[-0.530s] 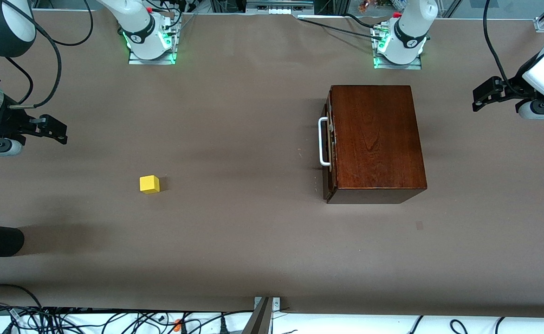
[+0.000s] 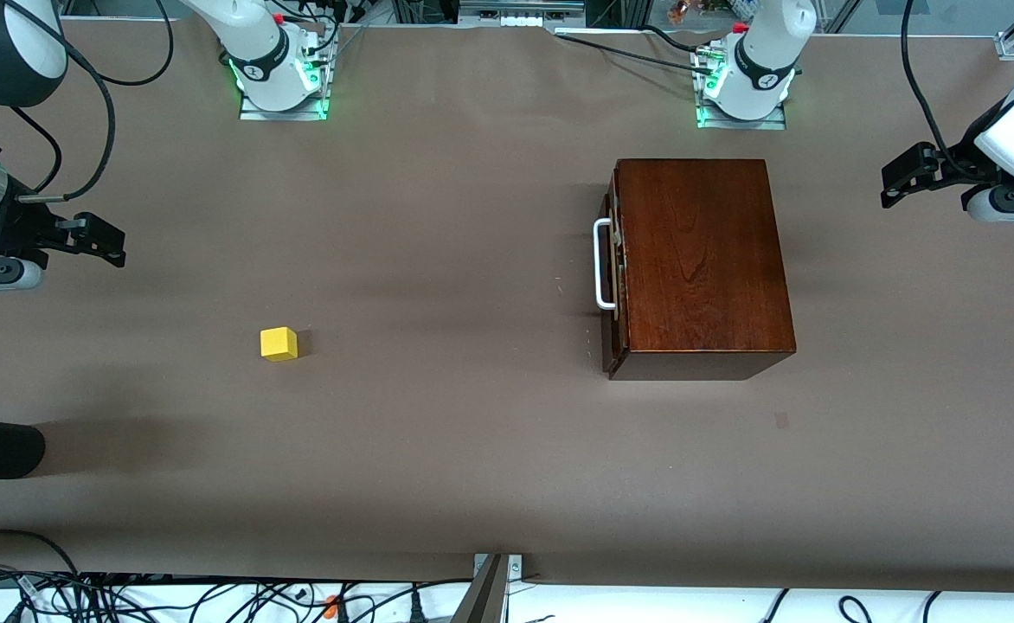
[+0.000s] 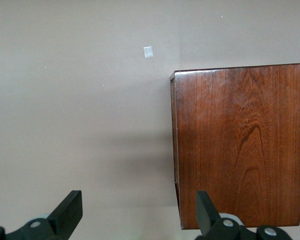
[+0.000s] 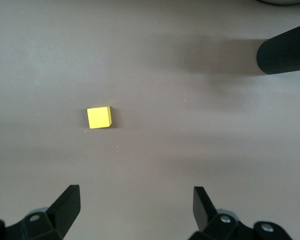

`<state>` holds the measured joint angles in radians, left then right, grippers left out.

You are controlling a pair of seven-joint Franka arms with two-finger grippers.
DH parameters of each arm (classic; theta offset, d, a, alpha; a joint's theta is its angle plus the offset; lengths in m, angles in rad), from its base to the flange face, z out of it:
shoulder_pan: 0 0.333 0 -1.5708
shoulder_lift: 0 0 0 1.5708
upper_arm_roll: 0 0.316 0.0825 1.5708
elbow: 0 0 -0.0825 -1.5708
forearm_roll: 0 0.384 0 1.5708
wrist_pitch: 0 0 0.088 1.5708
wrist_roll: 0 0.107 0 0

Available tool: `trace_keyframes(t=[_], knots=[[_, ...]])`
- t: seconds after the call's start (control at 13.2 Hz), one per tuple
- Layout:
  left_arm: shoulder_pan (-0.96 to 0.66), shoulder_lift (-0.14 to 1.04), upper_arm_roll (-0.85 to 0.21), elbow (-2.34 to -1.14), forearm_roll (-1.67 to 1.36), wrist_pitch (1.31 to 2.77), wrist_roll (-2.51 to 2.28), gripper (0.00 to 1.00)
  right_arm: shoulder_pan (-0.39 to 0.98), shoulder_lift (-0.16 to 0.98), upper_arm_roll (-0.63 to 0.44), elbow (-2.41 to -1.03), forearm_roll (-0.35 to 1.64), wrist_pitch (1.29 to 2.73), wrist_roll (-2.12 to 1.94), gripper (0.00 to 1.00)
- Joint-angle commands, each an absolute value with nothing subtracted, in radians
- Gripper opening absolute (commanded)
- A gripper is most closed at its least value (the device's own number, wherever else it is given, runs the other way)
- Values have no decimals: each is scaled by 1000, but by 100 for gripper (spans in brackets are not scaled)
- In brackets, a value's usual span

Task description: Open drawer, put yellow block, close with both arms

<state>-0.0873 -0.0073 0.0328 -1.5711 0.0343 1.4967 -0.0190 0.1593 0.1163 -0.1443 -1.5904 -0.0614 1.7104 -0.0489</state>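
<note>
The yellow block (image 2: 279, 343) is found resting flat on the bench (image 2: 472, 450), the nearest of the task's things to the front camera, toward the right arm's end and well apart from the wooden box (image 2: 702, 260); in the right wrist view it lies square, with no long axis to speak of. The box stands farther from that camera, toward the left arm's end, its long axis running away from the front camera. The drawer (image 2: 612, 268) is judged shut, its front flush with the box and facing the right arm's end; the white handle (image 2: 600, 264) is set parallel to the box's long axis. The right tool (image 2: 96, 240) hangs over bare bench at its own end, fingers spread wide, nothing held. The left tool (image 2: 901, 177) hangs over bare bench beside the box, fingers likewise apart and empty. Opening is judged the step in hand: the handle should be approached squarely, gripped across the bar, and drawn straight toward the right arm's end, with the box steadied against sliding.
</note>
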Motion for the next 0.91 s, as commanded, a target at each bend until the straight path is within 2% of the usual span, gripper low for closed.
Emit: trace_keyframes(t=[0.0, 0.61, 0.83], knots=[[-81, 3, 40, -1542, 31, 1483, -15, 100, 152, 117, -143, -1572, -77, 1689, -49, 100], [-110, 12, 28, -1557, 23, 1462, -26, 100, 156, 118, -140, -1569, -92, 1687, -48, 100], [-114, 37, -50, -1563, 18, 1462, -46, 100, 161, 120, -138, -1572, -92, 1686, -48, 100]])
